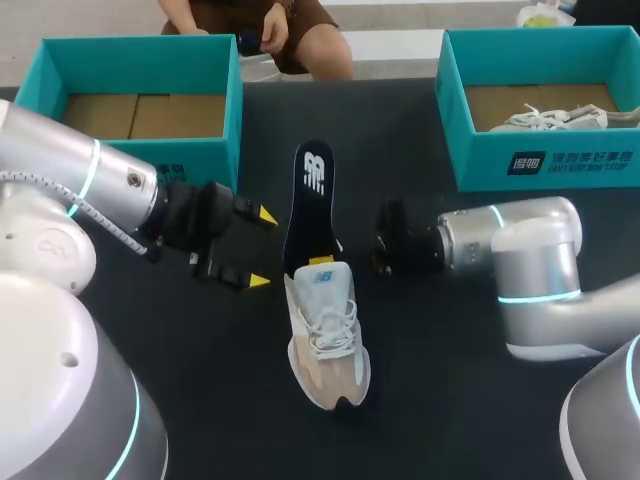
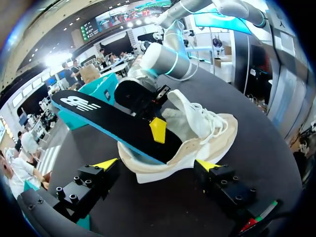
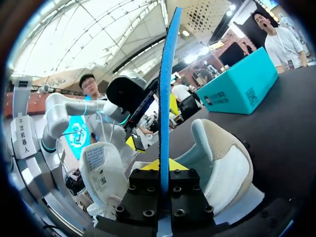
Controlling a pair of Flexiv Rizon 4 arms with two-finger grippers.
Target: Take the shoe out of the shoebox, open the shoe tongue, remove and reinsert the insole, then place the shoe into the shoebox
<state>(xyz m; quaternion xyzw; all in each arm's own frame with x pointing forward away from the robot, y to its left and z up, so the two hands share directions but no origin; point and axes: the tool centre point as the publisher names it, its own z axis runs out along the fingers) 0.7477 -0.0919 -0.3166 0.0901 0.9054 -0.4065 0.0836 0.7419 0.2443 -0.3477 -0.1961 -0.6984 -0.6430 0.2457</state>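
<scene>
A white and beige shoe point(image 1: 328, 345) lies on the black table, toe toward me. A black insole point(image 1: 308, 200) with a blue underside sticks out of its opening, slanting up and away. My right gripper point(image 1: 343, 250) is shut on the insole's edge just above the shoe; in the right wrist view the gripper point(image 3: 163, 165) pinches the insole point(image 3: 165, 89) edge-on, with the shoe point(image 3: 222, 163) beside it and the lifted tongue point(image 3: 98, 170) on the other side. My left gripper point(image 1: 262, 248) stands open left of the insole, touching nothing; in its own view the gripper point(image 2: 157, 165) faces the shoe point(image 2: 202, 131) and insole point(image 2: 108, 118).
A teal shoebox point(image 1: 140, 52) stands open at the back left with only a cardboard liner showing inside. A second teal shoebox point(image 1: 560, 160) at the back right holds another white shoe point(image 1: 550, 118). Bare table point(image 1: 450, 400) lies in front of the shoe.
</scene>
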